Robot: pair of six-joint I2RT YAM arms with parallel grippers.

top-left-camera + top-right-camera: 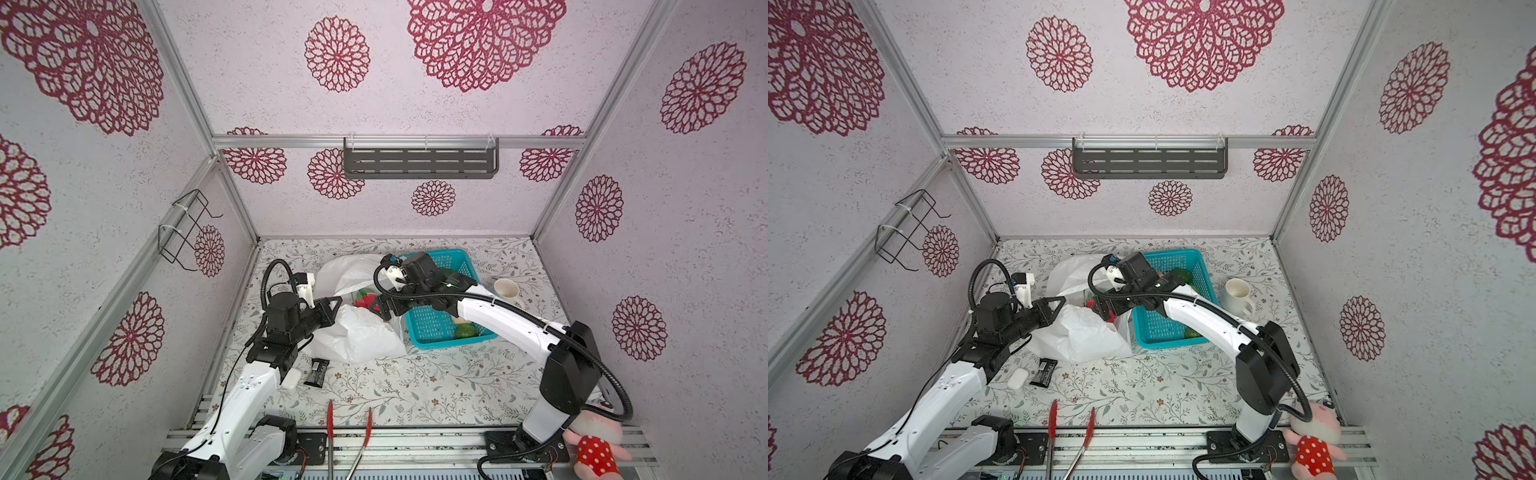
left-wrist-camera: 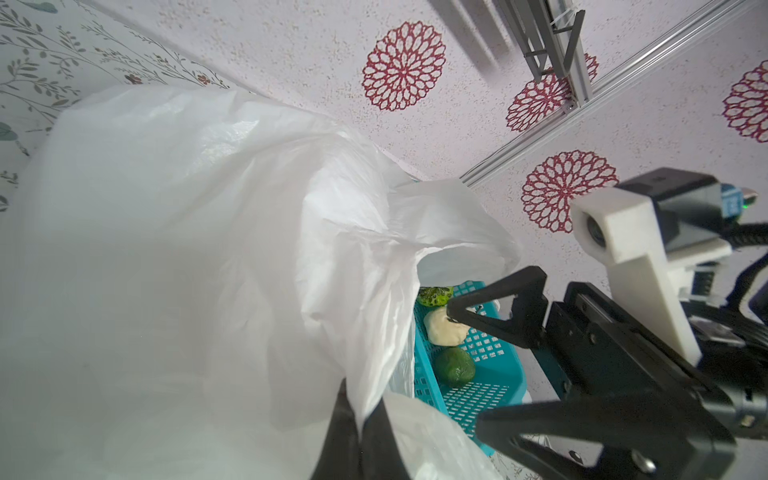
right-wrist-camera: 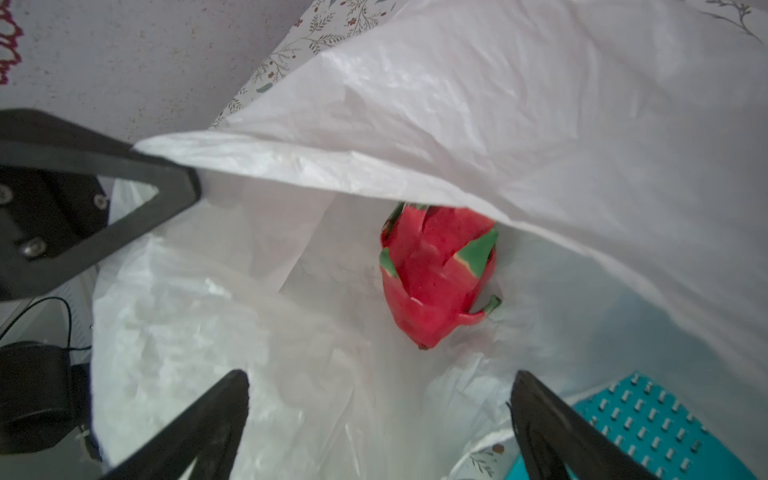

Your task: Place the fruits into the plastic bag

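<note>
My left tool [image 2: 360, 419] clamps the plastic bag [image 3: 498, 104] at its rim, and my right tool [image 3: 380, 376], wide open and empty, hangs above the red spiky fruit [image 3: 436, 274] inside (the green fruit [image 2: 455, 365] waits in the basket [image 2: 498, 376], nearer my right arm).

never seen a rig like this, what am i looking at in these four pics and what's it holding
Two robot arms with pincer grippers work over a flower-patterned table. Two pictures look down from overhead; two come from cameras on the arms' wrists. The left gripper is shut on the edge of the plastic bag. The right gripper is open and empty at the bag's mouth; a red dragon fruit lies inside. A green fruit and a cream fruit sit in the teal basket, with a mug beside it.
</note>
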